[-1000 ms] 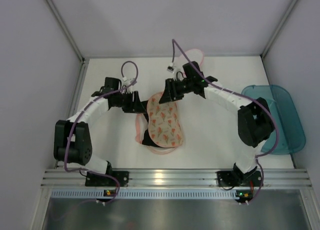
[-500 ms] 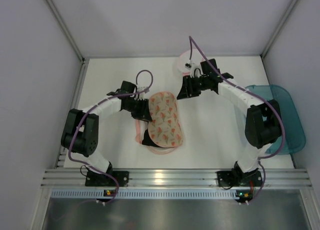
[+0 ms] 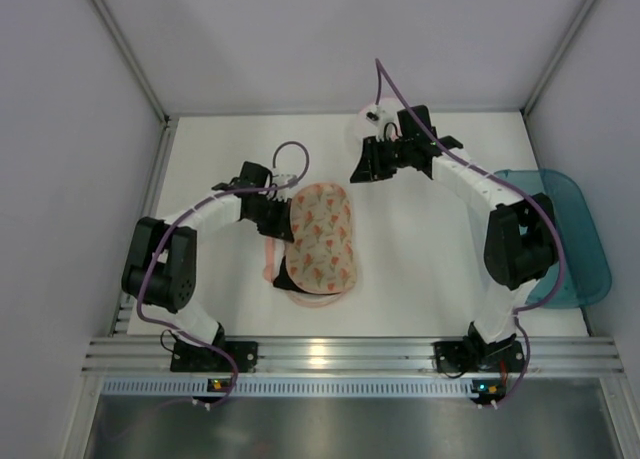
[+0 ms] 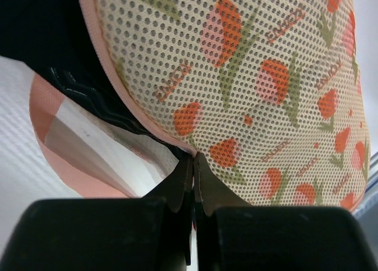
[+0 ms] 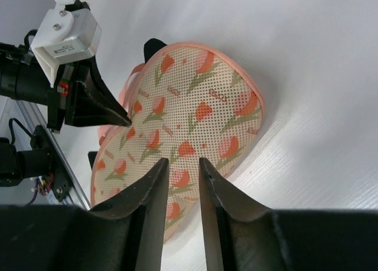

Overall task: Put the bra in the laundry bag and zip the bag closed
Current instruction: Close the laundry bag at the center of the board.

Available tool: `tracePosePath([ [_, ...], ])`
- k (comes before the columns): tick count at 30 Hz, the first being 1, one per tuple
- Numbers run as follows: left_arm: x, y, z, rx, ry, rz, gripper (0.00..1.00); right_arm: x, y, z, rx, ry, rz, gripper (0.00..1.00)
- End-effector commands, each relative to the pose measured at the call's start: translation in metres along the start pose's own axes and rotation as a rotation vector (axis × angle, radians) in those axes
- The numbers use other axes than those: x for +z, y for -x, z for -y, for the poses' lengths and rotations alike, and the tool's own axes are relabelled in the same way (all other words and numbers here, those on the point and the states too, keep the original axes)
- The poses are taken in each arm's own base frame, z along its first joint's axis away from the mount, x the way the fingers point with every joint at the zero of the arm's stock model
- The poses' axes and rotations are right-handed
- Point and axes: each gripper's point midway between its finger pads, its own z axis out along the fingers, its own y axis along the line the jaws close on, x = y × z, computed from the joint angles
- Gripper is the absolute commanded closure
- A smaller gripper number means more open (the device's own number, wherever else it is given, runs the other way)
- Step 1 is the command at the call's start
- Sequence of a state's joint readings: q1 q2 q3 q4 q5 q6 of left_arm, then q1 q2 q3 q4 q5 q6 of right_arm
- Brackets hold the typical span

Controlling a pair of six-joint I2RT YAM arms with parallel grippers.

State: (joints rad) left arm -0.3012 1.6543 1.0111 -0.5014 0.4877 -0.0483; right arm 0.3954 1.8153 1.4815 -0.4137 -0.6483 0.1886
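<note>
The laundry bag (image 3: 325, 241) lies mid-table, its speckled lid folded down over the lower half. The black bra (image 3: 284, 276) pokes out at the bag's near-left edge. In the left wrist view it lies dark under the lid (image 4: 35, 29). My left gripper (image 3: 287, 215) is shut on the pink zip edge at the bag's left side, its tips (image 4: 194, 160) pinching the trim. My right gripper (image 3: 357, 171) is open and empty, raised behind the bag's far end. Its view shows the bag (image 5: 195, 117) beyond its tips (image 5: 184, 163).
A small white pouch with a pink rim (image 3: 362, 122) lies at the back, partly behind the right arm. A teal plastic tub (image 3: 570, 249) sits at the right table edge. White walls close the table at left, back and right.
My right gripper has pulled back from the bag's far edge toward the back right. My left gripper has come down onto the bag's left edge, and the bag has shifted slightly.
</note>
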Motion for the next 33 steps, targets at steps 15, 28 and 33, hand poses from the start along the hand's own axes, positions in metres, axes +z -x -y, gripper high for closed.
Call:
tracePosePath([
  [15, 0.025, -0.034, -0.064, -0.026, 0.102, -0.145, 1.0, 0.043, -0.038, -0.056, -0.076, 0.22, -0.046, 1.0],
  [28, 0.012, -0.01, -0.046, -0.033, -0.004, -0.049, 0.9, 0.132, -0.152, -0.059, 0.017, 0.258, -0.27, 1.0],
  [33, -0.033, 0.021, -0.022, 0.039, -0.042, 0.119, 0.69, 0.153, -0.162, -0.046, 0.106, 0.221, -0.31, 1.0],
])
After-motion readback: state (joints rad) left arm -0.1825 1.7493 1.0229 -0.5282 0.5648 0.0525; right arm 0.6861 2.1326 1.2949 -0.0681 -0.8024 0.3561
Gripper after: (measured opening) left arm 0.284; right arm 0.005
